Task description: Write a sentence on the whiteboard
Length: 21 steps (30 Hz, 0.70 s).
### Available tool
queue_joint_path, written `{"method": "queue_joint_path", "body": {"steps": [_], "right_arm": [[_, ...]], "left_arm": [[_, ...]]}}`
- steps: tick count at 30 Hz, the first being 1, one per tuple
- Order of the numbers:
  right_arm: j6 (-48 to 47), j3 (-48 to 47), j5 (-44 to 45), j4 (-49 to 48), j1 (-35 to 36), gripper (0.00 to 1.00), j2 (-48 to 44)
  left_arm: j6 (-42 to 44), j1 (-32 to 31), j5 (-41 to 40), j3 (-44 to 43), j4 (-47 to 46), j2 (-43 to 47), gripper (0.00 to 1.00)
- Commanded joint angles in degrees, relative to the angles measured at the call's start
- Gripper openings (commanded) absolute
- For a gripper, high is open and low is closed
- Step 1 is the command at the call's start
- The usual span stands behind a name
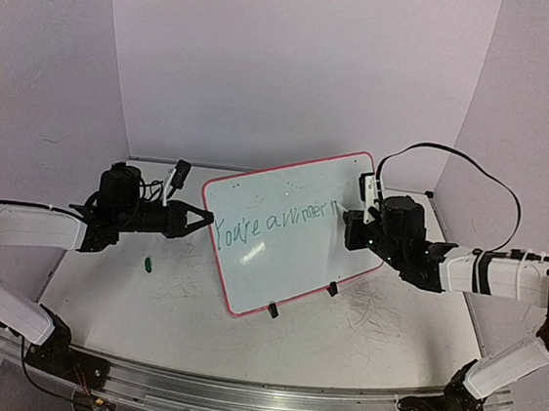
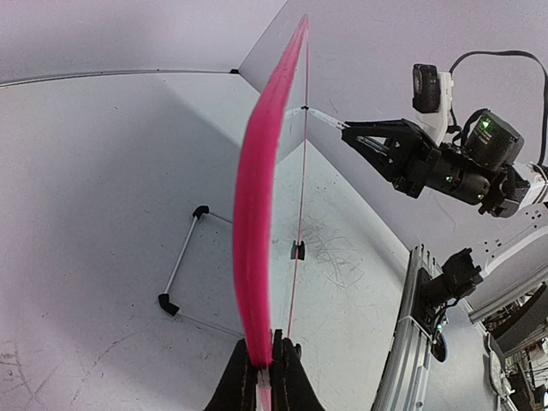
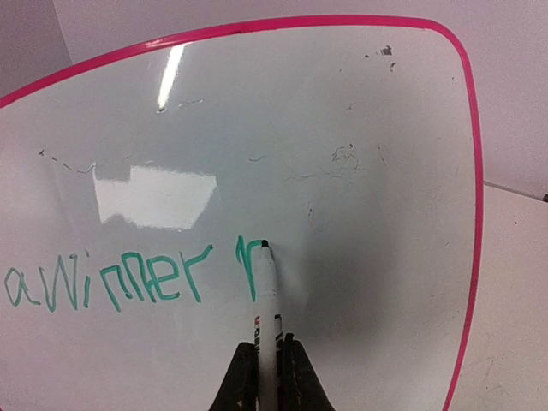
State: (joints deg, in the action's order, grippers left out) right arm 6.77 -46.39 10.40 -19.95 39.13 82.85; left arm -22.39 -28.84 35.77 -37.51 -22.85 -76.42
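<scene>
Table (image 1: pixel 378 344) has one whiteboard (image 1: pixel 289 256), one small green object.

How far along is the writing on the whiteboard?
Done: the sentence's start, "You're a winner", is on the whiteboard in green. In hand: the left gripper clamps the board's edge; the marker in the right gripper writes the first letter of a new word after "winner". Left: probably finish it, lift off.

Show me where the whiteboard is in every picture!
Top external: the whiteboard stands tilted at the picture's centre.
Left wrist: the whiteboard is edge-on, a pink strip rising from the left end effector.
Right wrist: the whiteboard fills the picture, face-on.
Shared landmark: the right end effector, pressing a marker to the board.
</scene>
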Motion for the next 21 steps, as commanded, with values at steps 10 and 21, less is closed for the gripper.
{"method": "queue_joint_path", "body": {"steps": [10,21], "right_arm": [[2.2,2.0,-0.5,5.1,-0.1,0.00,-2.4],[1.3,-0.9,-1.8,3.3,-0.2,0.00,-5.0]], "left_arm": [[3.6,0.4,-1.6,-1.6,1.8,1.1,0.00],[3.4,0.4,-1.7,-1.7,1.9,1.0,0.00]]}}
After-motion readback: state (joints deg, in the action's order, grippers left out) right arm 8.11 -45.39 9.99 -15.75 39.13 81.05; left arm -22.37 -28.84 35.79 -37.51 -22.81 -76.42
